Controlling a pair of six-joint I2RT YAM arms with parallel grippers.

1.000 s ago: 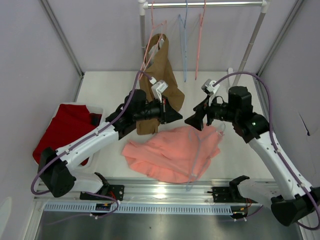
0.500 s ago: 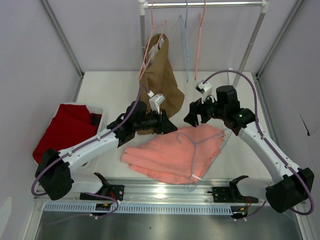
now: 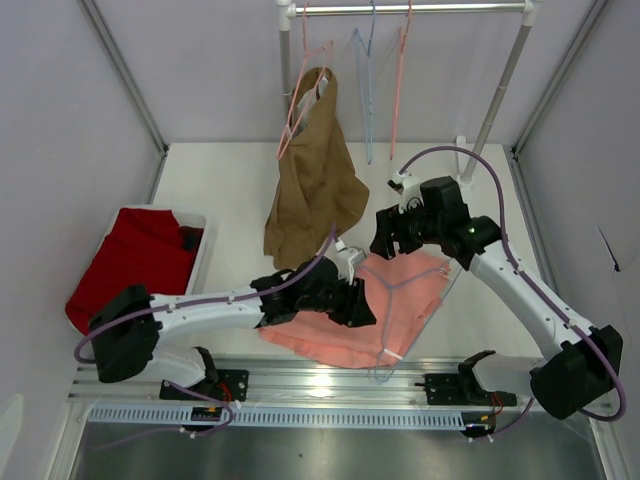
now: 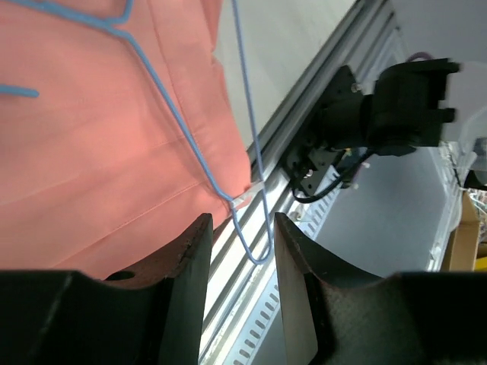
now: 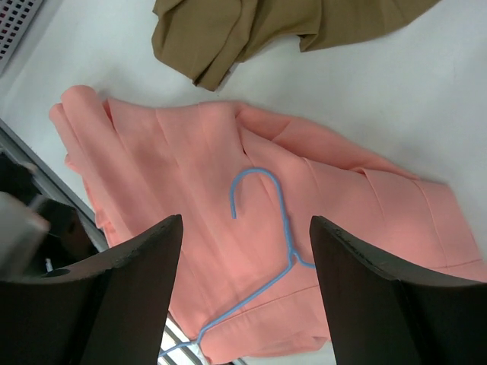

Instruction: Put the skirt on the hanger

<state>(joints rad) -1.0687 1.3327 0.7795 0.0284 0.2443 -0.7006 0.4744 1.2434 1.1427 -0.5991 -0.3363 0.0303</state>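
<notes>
Hanger [image 5: 287, 228] lies on skirt [image 3: 415, 300]. Left jaws released, empty, over skirt's 9 o'clock side. Right jaws released, empty, at 12 o'clock.

Place: a robot test cell in a lab.
Walls: plain pale grey panels [image 3: 200, 70] framed by slanted metal corner posts [image 3: 125, 75].
Mounting: a slotted aluminium rail [image 3: 340, 378] bolted along the near edge of the white table [image 3: 230, 170].
Props: a white garment rail [image 3: 410, 9] hung with thin pink wire hangers [image 3: 399, 85], staged over the table.

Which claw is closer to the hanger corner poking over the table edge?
Left. The left claw hangs close to that hanger corner; the right claw is over the skirt's far edge.
</notes>
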